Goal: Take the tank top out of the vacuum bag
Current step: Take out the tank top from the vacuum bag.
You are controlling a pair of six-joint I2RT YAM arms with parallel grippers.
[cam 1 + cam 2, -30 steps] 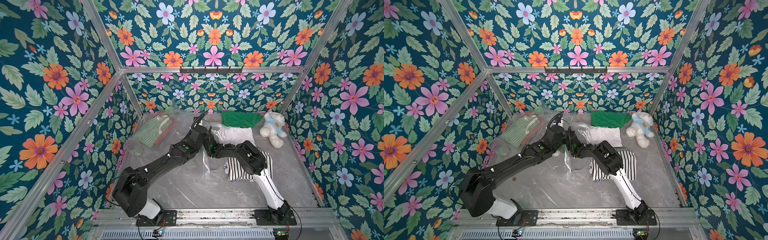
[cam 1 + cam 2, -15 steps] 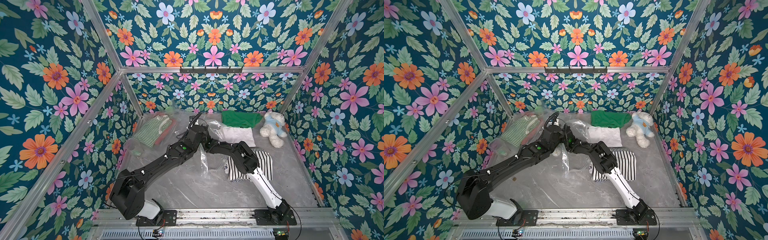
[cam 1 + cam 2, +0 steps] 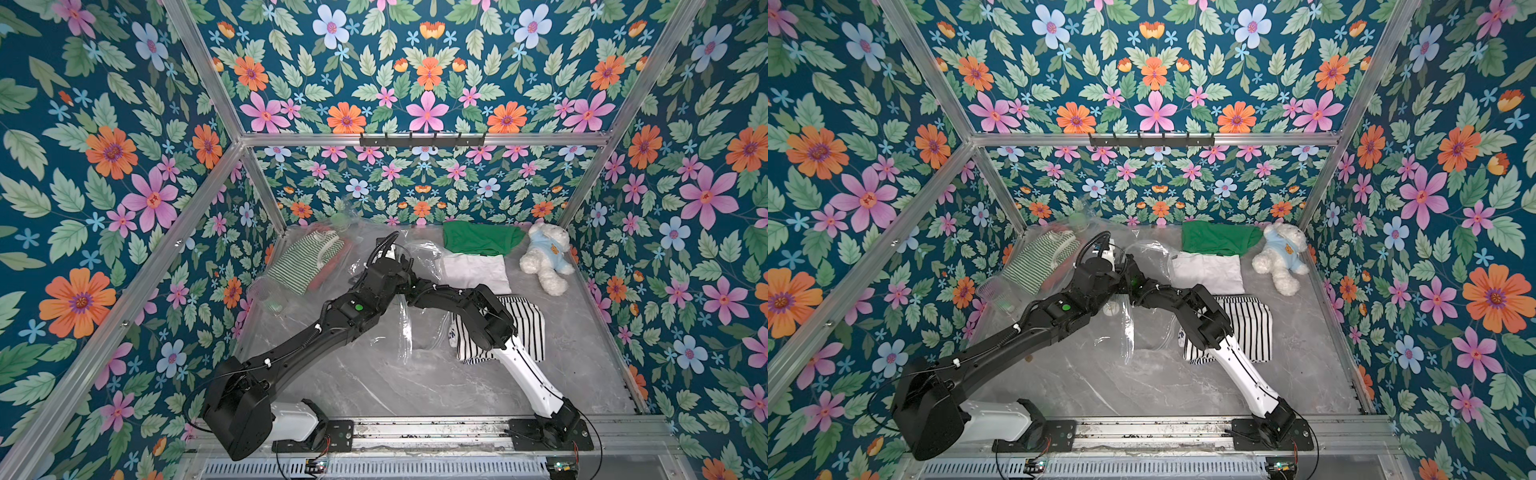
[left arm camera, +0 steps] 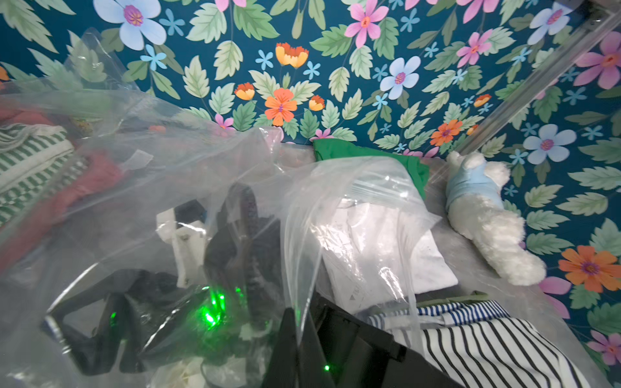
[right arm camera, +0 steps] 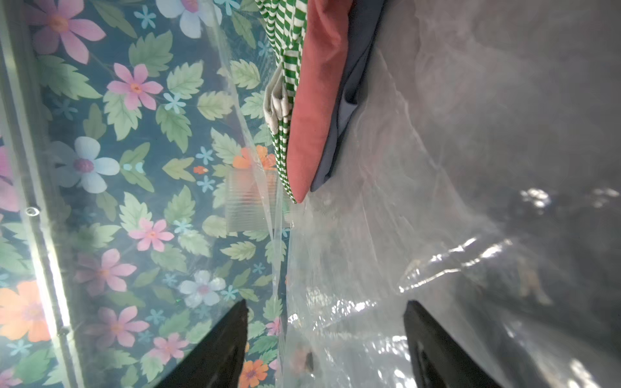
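The clear, crinkly vacuum bag lies at the back left of the table. It holds a folded stack with what appears to be the tank top, green-and-white striped, then a red garment and a blue-grey one. My left gripper is shut on a raised fold of the bag's plastic. My right gripper stands open, surrounded by the plastic and facing the stack's edge without touching it. In both top views the right gripper is hidden under the left wrist.
A green shirt, a folded white shirt and a white teddy bear lie at the back right. A black-and-white striped garment lies under my right elbow. Floral walls close in on three sides.
Both wrists have shifted a little to the left. My right arm has stretched further left under the left wrist, toward the garment stack. The left gripper's hold on the plastic is unchanged.
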